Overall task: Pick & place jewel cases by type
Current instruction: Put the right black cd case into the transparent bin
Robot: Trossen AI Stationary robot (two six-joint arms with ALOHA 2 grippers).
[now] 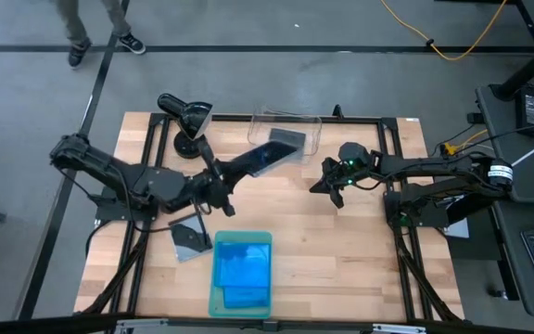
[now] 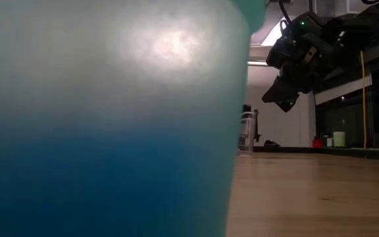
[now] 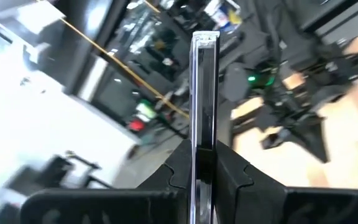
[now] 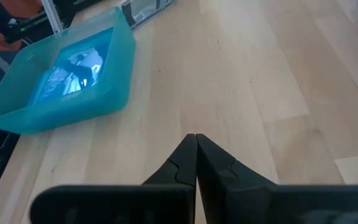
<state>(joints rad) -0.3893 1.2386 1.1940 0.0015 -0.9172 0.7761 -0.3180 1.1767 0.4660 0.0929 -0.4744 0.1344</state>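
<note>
My left gripper (image 1: pixel 233 174) is shut on a dark grey jewel case (image 1: pixel 265 156) that reaches toward the clear bin (image 1: pixel 286 128); in the left wrist view I see the case (image 3: pixel 204 93) edge-on. A second dark case (image 1: pixel 190 239) lies flat on the table near the left arm. Blue cases (image 1: pixel 243 269) lie in the pale green tray (image 1: pixel 215 278), which the right wrist view also shows as the tray (image 4: pixel 120 68). My right gripper (image 1: pixel 333 188) hovers shut above bare wood right of centre, and shows as the right gripper (image 4: pixel 196 144) and again as the right gripper (image 2: pixel 283 100). My left gripper pinches the dark jewel case by one edge (image 3: pixel 202 158) between its two fingers (image 3: pixel 235 171), each on one flat face. The case stands out beyond the fingers, lifted clear of the table, its far end near the bin's near wall.
A black stand (image 1: pixel 185 116) sits at the table's far left, beside the bin. The tray's wall (image 2: pixel 110 131) fills most of the low view. Bare wood (image 1: pixel 341 250) lies between tray and right arm. A person's feet (image 1: pixel 100 42) show beyond the far edge.
</note>
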